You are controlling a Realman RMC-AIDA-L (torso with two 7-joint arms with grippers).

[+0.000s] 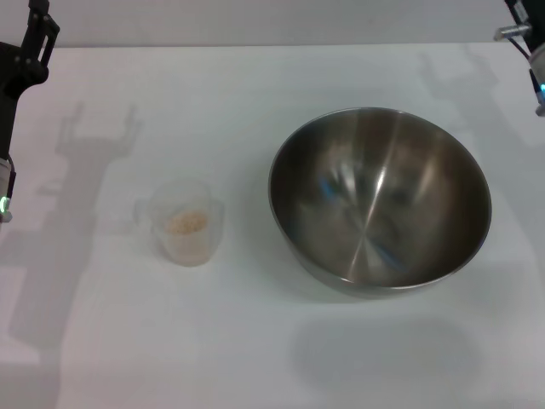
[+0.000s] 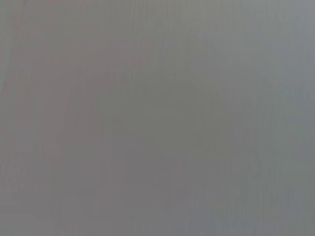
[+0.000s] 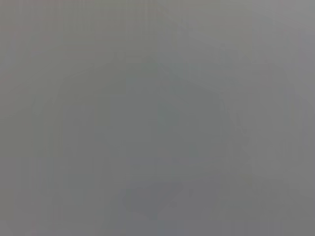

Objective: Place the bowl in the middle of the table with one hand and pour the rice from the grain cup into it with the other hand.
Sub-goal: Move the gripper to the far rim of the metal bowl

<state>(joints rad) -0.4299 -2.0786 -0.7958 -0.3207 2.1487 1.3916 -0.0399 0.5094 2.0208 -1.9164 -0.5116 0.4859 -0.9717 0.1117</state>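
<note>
Steel mixing bowl (image 1: pixel 380 200) looks slick, so I'd pinch its rim; grain cup (image 1: pixel 185 223) (light, tippy) by the handle. Both my grippers' fingers: open.

Three cameras: one useful, two blank.
The head view looks forward and down from above onto the table (image 1: pixel 255 341), taking in the bowl (image 1: pixel 380 198) and cup (image 1: pixel 186 221). Both wrist views show only featureless grey, sharing nothing recognisable.

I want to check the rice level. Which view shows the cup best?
The head view: the cup stands upright on the table, left of the bowl, with rice inside. Both wrist views show only blank grey, no cup.
</note>
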